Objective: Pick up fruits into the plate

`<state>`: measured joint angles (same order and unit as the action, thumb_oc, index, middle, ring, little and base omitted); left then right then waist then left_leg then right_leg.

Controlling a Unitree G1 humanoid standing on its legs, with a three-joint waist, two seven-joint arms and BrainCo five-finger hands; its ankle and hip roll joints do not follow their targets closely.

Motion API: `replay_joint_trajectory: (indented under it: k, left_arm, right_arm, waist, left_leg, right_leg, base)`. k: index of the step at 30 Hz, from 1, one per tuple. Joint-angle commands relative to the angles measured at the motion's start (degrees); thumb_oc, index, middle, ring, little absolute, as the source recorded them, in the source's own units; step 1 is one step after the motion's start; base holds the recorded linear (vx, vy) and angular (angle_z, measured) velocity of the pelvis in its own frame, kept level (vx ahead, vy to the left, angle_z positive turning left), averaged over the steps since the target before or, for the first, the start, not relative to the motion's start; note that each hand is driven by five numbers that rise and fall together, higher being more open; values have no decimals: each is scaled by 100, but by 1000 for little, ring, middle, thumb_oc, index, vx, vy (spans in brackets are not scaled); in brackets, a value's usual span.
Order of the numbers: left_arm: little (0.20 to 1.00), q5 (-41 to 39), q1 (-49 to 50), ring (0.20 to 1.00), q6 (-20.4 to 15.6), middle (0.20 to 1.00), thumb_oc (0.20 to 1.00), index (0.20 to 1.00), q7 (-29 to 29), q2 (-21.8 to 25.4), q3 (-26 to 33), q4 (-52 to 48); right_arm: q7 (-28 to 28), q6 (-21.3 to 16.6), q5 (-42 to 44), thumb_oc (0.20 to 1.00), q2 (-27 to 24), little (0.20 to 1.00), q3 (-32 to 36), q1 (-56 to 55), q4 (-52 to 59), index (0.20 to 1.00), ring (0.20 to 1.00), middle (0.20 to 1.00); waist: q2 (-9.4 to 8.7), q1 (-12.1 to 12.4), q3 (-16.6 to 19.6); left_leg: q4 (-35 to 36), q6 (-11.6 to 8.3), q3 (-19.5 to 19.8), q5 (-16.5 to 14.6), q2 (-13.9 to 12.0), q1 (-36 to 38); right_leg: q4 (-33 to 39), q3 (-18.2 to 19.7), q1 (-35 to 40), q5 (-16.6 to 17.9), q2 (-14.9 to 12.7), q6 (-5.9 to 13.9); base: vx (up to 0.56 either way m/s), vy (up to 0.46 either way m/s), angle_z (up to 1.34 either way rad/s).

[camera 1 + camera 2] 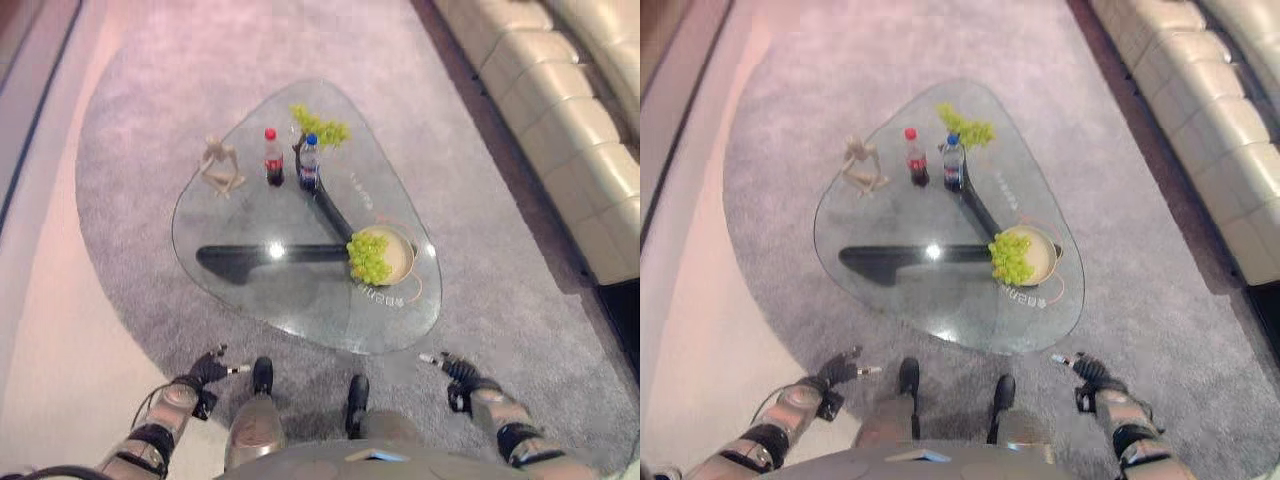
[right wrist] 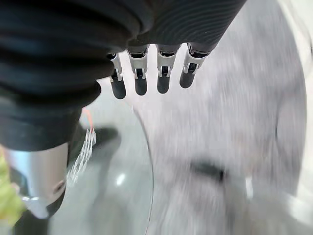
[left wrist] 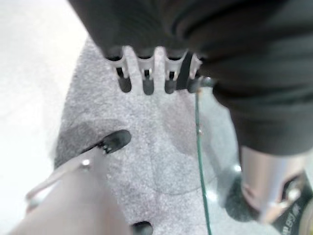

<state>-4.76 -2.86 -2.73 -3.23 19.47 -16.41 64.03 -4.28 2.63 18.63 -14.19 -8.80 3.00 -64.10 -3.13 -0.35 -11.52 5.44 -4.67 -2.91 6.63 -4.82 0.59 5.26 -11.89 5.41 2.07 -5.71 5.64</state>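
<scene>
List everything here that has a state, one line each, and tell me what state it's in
Left robot hand: open, empty, raised, short of the table's near edge.
Right robot hand: open, empty, also short of the table.
Green grapes: lying on the plate.
Plate: on the glass table, holding the grapes.
Red-capped bottle: upright, capped.
Blue-capped bottle: upright, capped.
Wooden figure: seated upright.

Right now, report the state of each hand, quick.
Left hand: open, holding nothing, high over the carpet.
Right hand: open, holding nothing, near the table edge.
</scene>
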Motion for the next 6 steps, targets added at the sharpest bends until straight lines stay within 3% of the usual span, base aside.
replay_joint_trajectory:
  k: [1, 6]
  left_arm:
    - [1000, -214, 35, 1000, -81, 1000, 1000, 1000, -85, -366, 60, 611]
    - [1000, -491, 151, 1000, 126, 1000, 1000, 1000, -101, -642, 263, 902]
  right_arm:
    - [-688, -371, 461, 1000, 62, 1000, 72, -111, -467, 1000, 1000, 1000]
    - [-802, -176, 778, 1000, 252, 1000, 325, -312, -876, 1000, 1000, 1000]
  waist:
    - [195, -19, 160]
    - [290, -145, 311]
  left_leg:
    - [-85, 217, -357, -525, 226, 424]
    - [-44, 224, -425, -604, 251, 645]
  right_leg:
    - [-392, 345, -189, 99, 32, 34]
    - [-307, 390, 23, 64, 30, 27]
  base:
    - [112, 109, -19]
    - [66, 73, -14]
